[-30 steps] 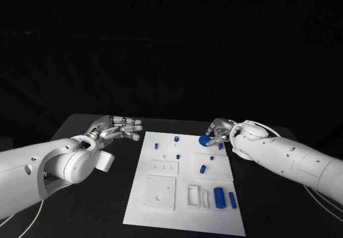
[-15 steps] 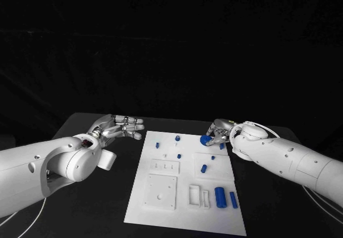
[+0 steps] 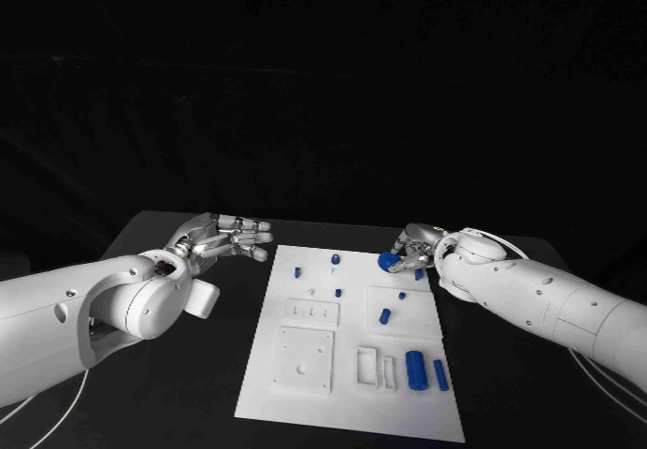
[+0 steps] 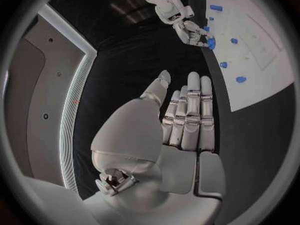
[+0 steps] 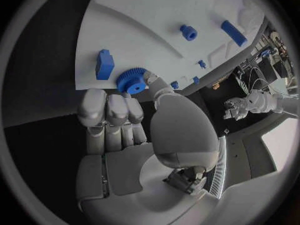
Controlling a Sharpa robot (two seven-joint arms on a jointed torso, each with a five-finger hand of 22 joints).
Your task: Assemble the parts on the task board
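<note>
From the head view, we see a white task board (image 3: 353,346) lying lengthwise on a black counter (image 3: 162,393). Our right robot hand (image 3: 415,251) reaches in at the board's far right corner and is grasping a small blue gear (image 3: 391,262), held just above or against the board there; we cannot tell if it touches. Our left robot hand (image 3: 222,240) hangs over the counter beside the board's far left corner, released, fingers apart, holding nothing. Other blue parts lie on the board: a peg (image 3: 333,259) near the far edge, a short piece (image 3: 383,317) in the middle, and two cylinders (image 3: 415,369) near the near right.

From the left wrist view, we see the left robot hand (image 4: 181,120) flat and spread, empty, with the right robot hand (image 4: 187,32) well beyond it at the board's edge, the blue gear (image 4: 210,43) at its fingertips.

From the right wrist view, the gear (image 5: 131,80) is pinched between the thumb and the fingers (image 5: 109,107), just over the board's corner, beside a blue block (image 5: 105,64).

We judge the risks as these: the pinch is at the gear's rim, so it could tilt or slip free; and so close to the corner, a dropped gear could roll off the board onto the counter.
</note>
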